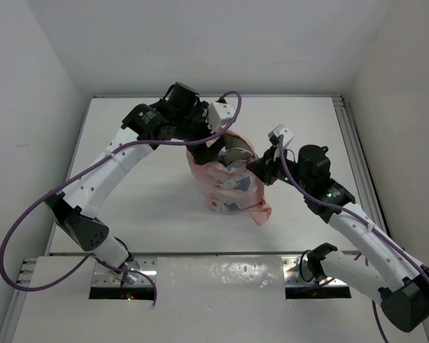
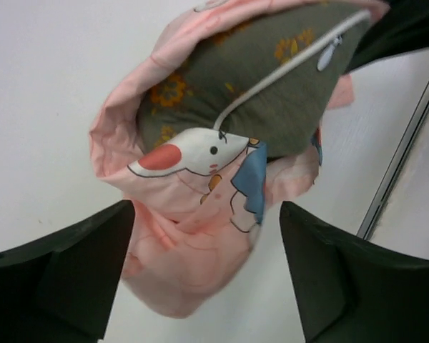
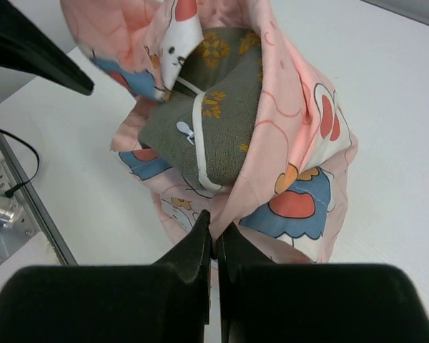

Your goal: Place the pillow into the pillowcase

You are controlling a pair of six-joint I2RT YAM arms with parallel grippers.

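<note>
The pillow sits partly inside the pillowcase, which hangs bunched from the right gripper above the table. The left gripper is just behind it, slightly to the left. The right gripper touches its right edge.

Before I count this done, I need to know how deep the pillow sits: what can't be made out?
- Pillow, far end: every view, covered by pillowcase.
- Pillowcase mouth: right wrist view, cut by top edge.
- Left gripper fingertips: top view, hidden under its own wrist.
</note>
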